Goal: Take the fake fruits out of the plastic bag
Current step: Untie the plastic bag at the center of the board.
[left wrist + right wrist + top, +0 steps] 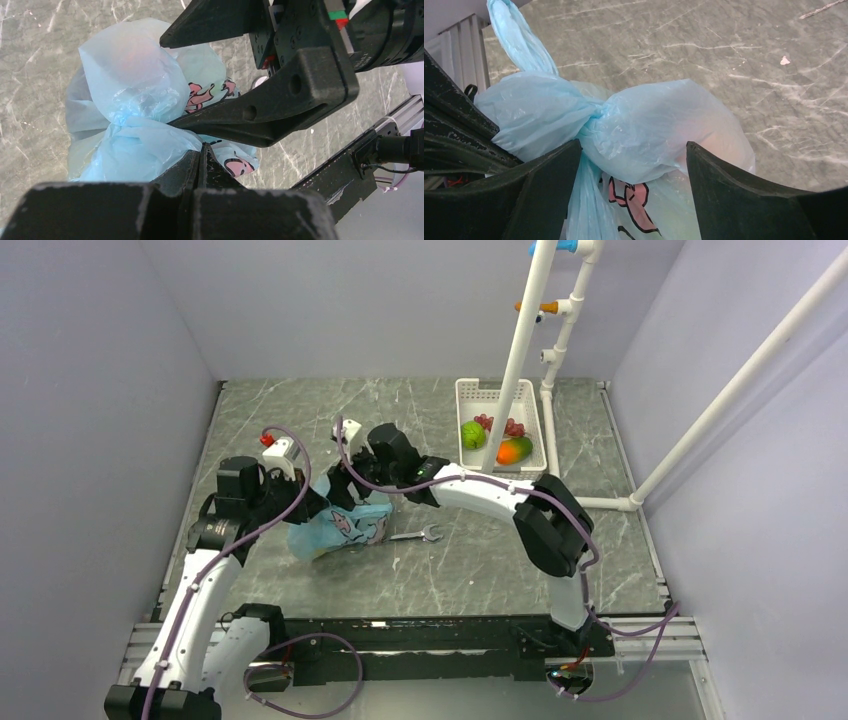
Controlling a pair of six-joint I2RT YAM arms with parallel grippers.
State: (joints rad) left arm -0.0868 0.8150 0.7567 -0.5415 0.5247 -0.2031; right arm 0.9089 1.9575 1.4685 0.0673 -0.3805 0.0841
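The light blue plastic bag (340,527) with a pink cartoon print lies on the table left of centre, its top twisted into a knot (593,116). A reddish fruit (136,55) shows faintly through the plastic. My left gripper (202,150) is shut and pinches a fold of the bag (135,145) at its tip; it sits at the bag's left side (308,505). My right gripper (634,165) is open, one finger on each side of the bag's bulge (659,130), and reaches in from the right side. Its fingers (260,112) show in the left wrist view.
A white basket (470,390) at the back right holds a green fruit (473,434), an orange-green fruit (514,450) and grapes (512,427). A small wrench (418,534) lies right of the bag. A white pipe frame (525,340) stands over the basket.
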